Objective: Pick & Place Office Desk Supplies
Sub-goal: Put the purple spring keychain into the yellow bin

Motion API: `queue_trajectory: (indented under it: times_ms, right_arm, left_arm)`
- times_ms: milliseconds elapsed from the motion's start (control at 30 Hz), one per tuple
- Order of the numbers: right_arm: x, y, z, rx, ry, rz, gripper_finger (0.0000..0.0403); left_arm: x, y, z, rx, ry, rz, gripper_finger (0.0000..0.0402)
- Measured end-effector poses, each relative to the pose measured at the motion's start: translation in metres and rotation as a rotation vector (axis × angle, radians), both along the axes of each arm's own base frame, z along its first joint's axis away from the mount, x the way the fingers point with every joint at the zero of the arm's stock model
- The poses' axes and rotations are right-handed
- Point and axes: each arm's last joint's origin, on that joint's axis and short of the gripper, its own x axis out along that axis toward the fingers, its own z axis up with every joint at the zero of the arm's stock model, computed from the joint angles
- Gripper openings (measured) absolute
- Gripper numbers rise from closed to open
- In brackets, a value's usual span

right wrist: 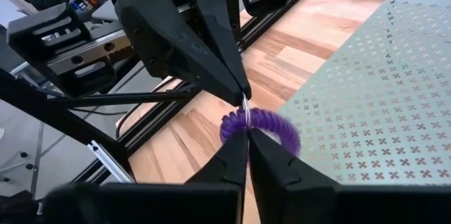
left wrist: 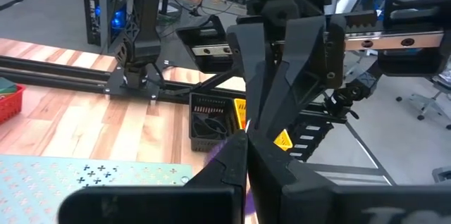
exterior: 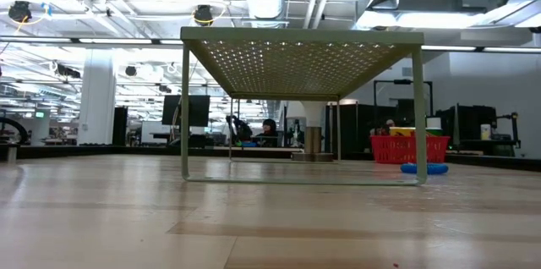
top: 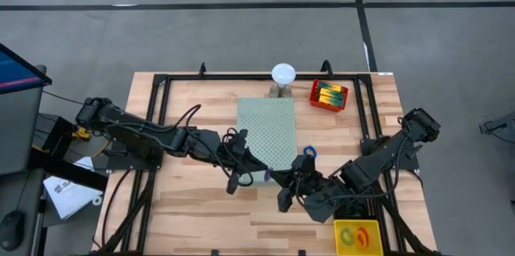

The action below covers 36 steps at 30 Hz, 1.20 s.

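1. Pinching a purple band loop (right wrist: 262,129) from opposite sides, the right gripper (right wrist: 246,139) and the left gripper (right wrist: 236,90) meet tip to tip, each with its fingers pressed together on the coil.
2. The loop hangs between them just off the near edge of the pale-green perforated board (top: 268,131), above the wooden table (top: 193,208).
3. From the left wrist, the left gripper's (left wrist: 246,146) fingers are closed to a thin line, with a sliver of purple beside them and the right arm's gripper straight ahead.
4. From above, the two grippers meet near the middle of the board's near edge, the left (top: 259,171) reaching in from the board's left, the right (top: 282,182) from its right.
5. A blue band loop (top: 309,152) lies on the table just off the board's right edge, close to the grippers.
6. A yellow bin (top: 358,236) with orange and green loops sits well off the board's near right corner.
7. A red basket (top: 329,95) of yellow-green boxes stands beyond the board's far right corner.
8. A white round dome (top: 282,73) on its stand sits just behind the board's far edge.
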Motion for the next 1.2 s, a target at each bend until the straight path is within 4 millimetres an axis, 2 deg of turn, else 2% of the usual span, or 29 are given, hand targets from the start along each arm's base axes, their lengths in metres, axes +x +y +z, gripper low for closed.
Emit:
queue_trajectory:
  times_ms: [267, 367, 567, 800, 933, 1067, 1200]
  right_arm:
    - [-0.002, 0.003, 0.001, -0.012, -0.012, -0.008, 0.0002]
    - [-0.004, 0.007, 0.001, -0.015, -0.02, -0.001, 0.0015]
    - [-0.007, 0.013, 0.003, -0.012, -0.05, 0.003, 0.0082]
    - [-0.007, 0.012, 0.003, -0.022, -0.046, 0.001, 0.0173]
    - [-0.005, 0.01, 0.003, -0.034, -0.041, -0.001, 0.0207]
    - [-0.004, 0.008, 0.003, -0.049, -0.034, 0.0, 0.021]
    - [-0.004, 0.008, 0.003, -0.054, -0.032, 0.001, 0.0185]
  left_arm:
    - [0.0, 0.0, 0.0, -0.016, 0.001, 0.003, 0.0]
    - [0.0, 0.0, 0.0, -0.017, 0.002, 0.003, 0.0]
    - [0.0, 0.0, 0.0, -0.016, 0.005, 0.004, 0.0]
    - [0.0, -0.001, 0.002, -0.027, -0.016, 0.001, 0.0]
    - [0.0, -0.002, 0.002, -0.035, -0.016, -0.001, 0.0]
    - [0.0, -0.002, 0.002, -0.046, -0.014, 0.001, 0.0]
    - [0.0, -0.002, 0.002, -0.047, -0.014, 0.002, 0.0]
